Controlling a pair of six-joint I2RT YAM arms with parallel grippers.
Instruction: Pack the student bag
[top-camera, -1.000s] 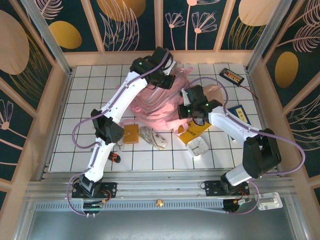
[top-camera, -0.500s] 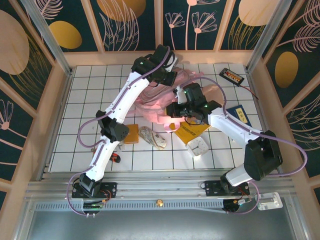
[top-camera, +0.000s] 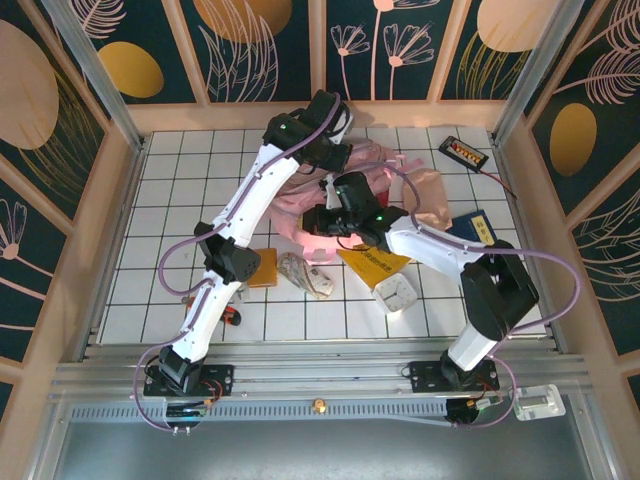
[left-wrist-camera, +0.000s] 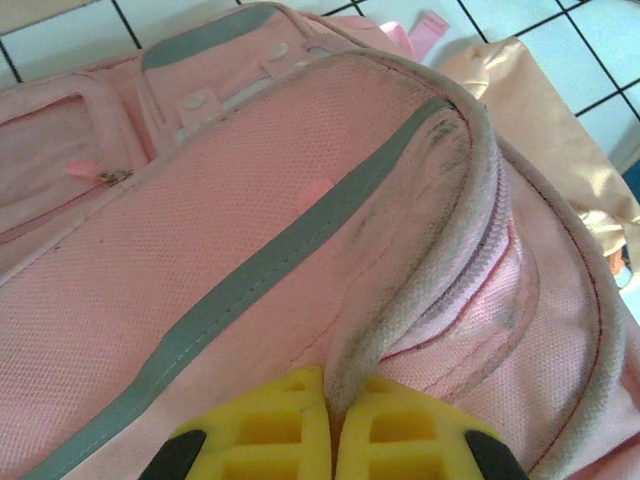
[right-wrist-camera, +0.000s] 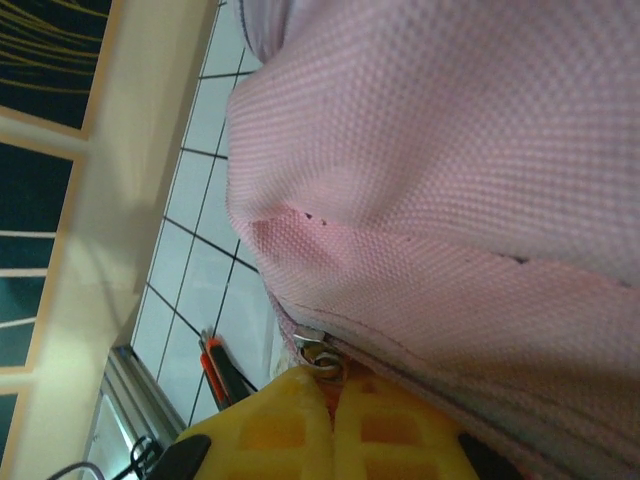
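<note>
Print on the yellow book (top-camera: 375, 262) was too small to read. The student bag (left-wrist-camera: 250, 200) lay far-centre on the white-tiled surface (top-camera: 170, 200), ringed by dark leaf-patterned panels (top-camera: 260, 50). The left claw (left-wrist-camera: 330, 440) clenched its grey piping (left-wrist-camera: 440, 260); the right claw (right-wrist-camera: 330, 420) clenched at its zipper (right-wrist-camera: 318, 352).

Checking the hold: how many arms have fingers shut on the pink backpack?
2. The left fingers pinch the student bag's grey piped edge, far side; the right fingers clamp its zipper pull, near side.

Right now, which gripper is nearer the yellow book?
Right. The right gripper pinches the student bag's near edge, close to the yellow book; the left gripper pinches its far rim.
</note>
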